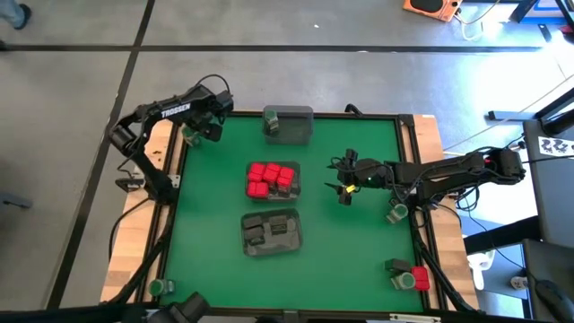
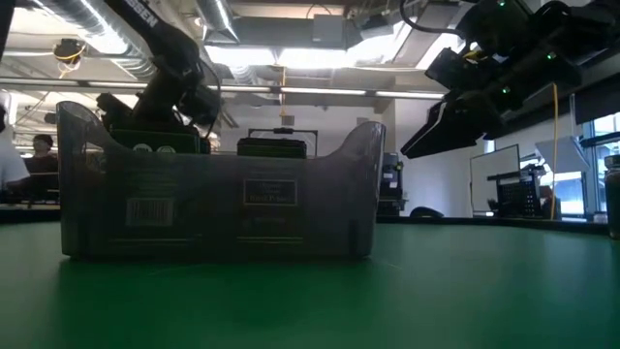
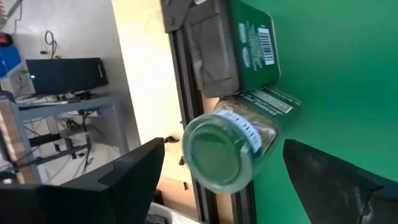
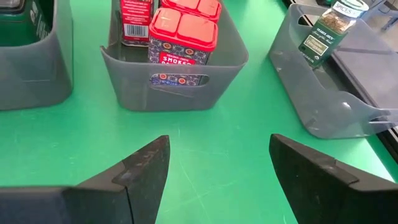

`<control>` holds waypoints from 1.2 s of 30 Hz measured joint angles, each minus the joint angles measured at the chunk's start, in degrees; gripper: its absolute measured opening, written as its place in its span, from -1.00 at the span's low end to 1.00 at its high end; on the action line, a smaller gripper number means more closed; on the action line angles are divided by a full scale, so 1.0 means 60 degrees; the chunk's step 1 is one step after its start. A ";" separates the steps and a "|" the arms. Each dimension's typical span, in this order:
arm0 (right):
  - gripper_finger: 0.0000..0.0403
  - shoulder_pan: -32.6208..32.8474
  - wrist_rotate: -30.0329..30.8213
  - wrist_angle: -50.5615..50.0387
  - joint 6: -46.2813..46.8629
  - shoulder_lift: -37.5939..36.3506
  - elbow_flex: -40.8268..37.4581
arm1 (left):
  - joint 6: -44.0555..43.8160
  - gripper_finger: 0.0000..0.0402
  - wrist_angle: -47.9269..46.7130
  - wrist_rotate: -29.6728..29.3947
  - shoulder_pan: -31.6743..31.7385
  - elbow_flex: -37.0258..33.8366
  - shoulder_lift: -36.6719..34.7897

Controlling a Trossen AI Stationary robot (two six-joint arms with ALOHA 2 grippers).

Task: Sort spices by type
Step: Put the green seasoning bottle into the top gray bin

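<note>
My left gripper (image 3: 217, 180) sits at the far-left corner of the table with its fingers spread wide either side of a green-lidded jar (image 3: 233, 146) that stands upright, lid toward the wrist camera, right by the table's edge rail (image 3: 186, 93) — released, nothing gripped yet. My worry is that a round jar standing upright will tip or squirt out as the fingers close, and being so near the rail it could wedge there or drop off the mat. A dark green tin (image 3: 249, 40) lies touching the jar, so a sloppy close could catch both. My right gripper (image 4: 217, 168) hovers over bare mat near the middle-right, jaws apart and empty, facing the tray of red boxes (image 4: 180, 31). The jar looks like clear glass with dried herb showing through, a printed label and a smooth green cap — slick, I'd judge. Sorting looks well along: red tins fill the middle tray (image 1: 271, 179), dark blocks the near tray (image 1: 271, 231), one jar stands in the far tray (image 1: 289, 124). Strays remain at the near-right corner (image 1: 408, 276), by the right edge (image 1: 395, 213) and near-left (image 1: 158, 287).
</note>
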 joint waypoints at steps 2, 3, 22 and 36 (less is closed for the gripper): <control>0.37 0.0000 -0.0001 -0.0007 0.0002 0.0000 0.0000 | 0.0189 0.62 0.0029 0.0012 -0.0007 0.0000 0.0255; 0.37 0.0000 -0.0002 -0.0002 0.0015 0.0000 0.0000 | 0.0228 0.62 0.0026 0.0030 -0.0001 -0.0002 0.0393; 0.37 0.0007 -0.0014 -0.0066 -0.0109 0.0020 0.0000 | 0.1304 0.62 -0.0022 0.1723 -0.0563 -0.0011 0.0921; 0.37 0.0007 0.0010 -0.0055 -0.0139 0.0544 0.0004 | 0.1905 0.32 0.0936 0.2493 -0.0889 -0.0032 0.0913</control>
